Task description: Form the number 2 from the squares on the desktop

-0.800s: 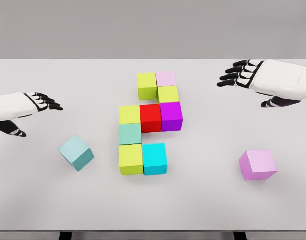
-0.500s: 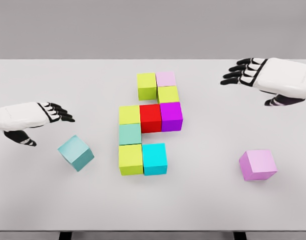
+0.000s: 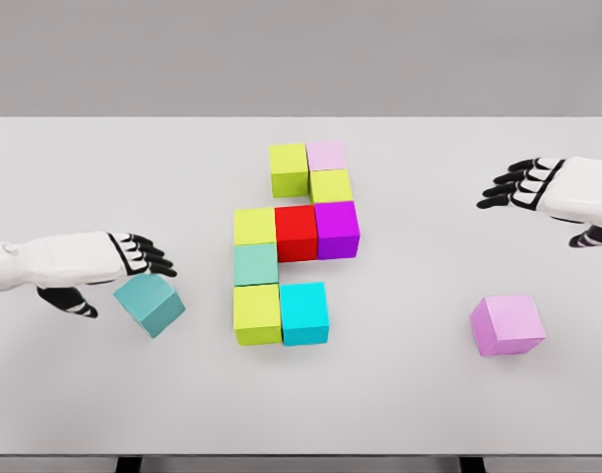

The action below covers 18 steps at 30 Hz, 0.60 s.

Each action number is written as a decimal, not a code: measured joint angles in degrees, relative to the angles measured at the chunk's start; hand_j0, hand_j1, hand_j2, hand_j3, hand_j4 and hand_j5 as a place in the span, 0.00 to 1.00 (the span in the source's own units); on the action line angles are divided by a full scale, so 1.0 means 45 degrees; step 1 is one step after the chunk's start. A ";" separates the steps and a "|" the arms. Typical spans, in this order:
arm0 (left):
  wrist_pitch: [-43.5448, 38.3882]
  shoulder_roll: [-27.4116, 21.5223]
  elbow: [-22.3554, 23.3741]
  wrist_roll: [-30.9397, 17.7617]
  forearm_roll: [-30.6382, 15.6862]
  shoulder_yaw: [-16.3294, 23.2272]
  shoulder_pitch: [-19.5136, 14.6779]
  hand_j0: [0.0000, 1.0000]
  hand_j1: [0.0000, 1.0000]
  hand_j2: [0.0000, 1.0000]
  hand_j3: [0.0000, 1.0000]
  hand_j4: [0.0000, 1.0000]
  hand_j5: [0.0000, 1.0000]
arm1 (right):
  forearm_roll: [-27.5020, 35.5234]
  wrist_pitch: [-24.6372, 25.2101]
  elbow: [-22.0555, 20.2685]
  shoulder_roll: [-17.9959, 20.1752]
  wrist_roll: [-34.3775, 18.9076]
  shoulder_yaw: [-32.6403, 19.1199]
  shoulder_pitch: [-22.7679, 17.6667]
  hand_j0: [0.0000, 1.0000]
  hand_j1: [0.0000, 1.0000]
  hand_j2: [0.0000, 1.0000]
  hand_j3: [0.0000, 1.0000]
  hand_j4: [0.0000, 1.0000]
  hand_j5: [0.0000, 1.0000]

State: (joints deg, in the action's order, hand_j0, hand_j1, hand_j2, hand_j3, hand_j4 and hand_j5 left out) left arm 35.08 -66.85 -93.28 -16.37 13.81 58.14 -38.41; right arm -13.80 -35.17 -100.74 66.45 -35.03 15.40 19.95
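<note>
While unlabeled, teal cube (image 3: 150,304) sits beneath left hand (image 3: 103,264).

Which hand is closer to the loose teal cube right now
Left. The left hand hovers right above the loose teal cube, fingers spread; the right hand is far across the table.

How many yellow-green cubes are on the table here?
4: top-left of the figure, right column under the pale pink cube, left of the red cube, and bottom-left corner. None appear hidden.

Left hand (image 3: 84,264) – over teal cube (image 3: 150,304).
</note>
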 measured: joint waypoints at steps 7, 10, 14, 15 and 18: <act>0.0000 0.0231 -0.0116 0.0001 -0.0001 0.0053 0.0000 1.00 1.00 1.00 1.00 1.00 1.00 | -0.0018 0.0005 -0.0030 0.0262 0.0001 0.0699 -0.0254 1.00 1.00 1.00 1.00 1.00 1.00; 0.0000 0.0306 -0.0121 0.0001 0.0011 0.0058 0.0000 1.00 1.00 1.00 1.00 1.00 1.00 | -0.0021 0.0005 -0.0032 0.0281 0.0002 0.1186 -0.0156 1.00 1.00 1.00 1.00 1.00 1.00; -0.0001 0.0395 -0.0105 0.0001 0.0053 0.0060 0.0000 1.00 1.00 1.00 1.00 1.00 1.00 | -0.0022 0.0006 -0.0039 0.0267 0.0002 0.1571 -0.0117 1.00 1.00 1.00 1.00 1.00 1.00; -0.0001 0.0425 -0.0100 0.0001 0.0097 0.0060 0.0000 1.00 1.00 1.00 1.00 1.00 1.00 | -0.0027 0.0005 -0.0041 0.0263 0.0002 0.1650 -0.0117 1.00 1.00 1.00 1.00 1.00 1.00; 0.0000 0.0569 -0.0093 0.0001 0.0239 0.0061 0.0019 1.00 1.00 1.00 1.00 1.00 1.00 | -0.0097 0.0005 -0.0043 0.0257 0.0002 0.1782 -0.0117 1.00 1.00 1.00 1.00 1.00 1.00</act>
State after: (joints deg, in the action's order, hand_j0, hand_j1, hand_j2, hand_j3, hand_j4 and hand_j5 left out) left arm 35.08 -64.29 -93.70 -16.37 14.88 58.41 -38.32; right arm -14.24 -35.15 -100.94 67.61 -35.02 23.42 19.42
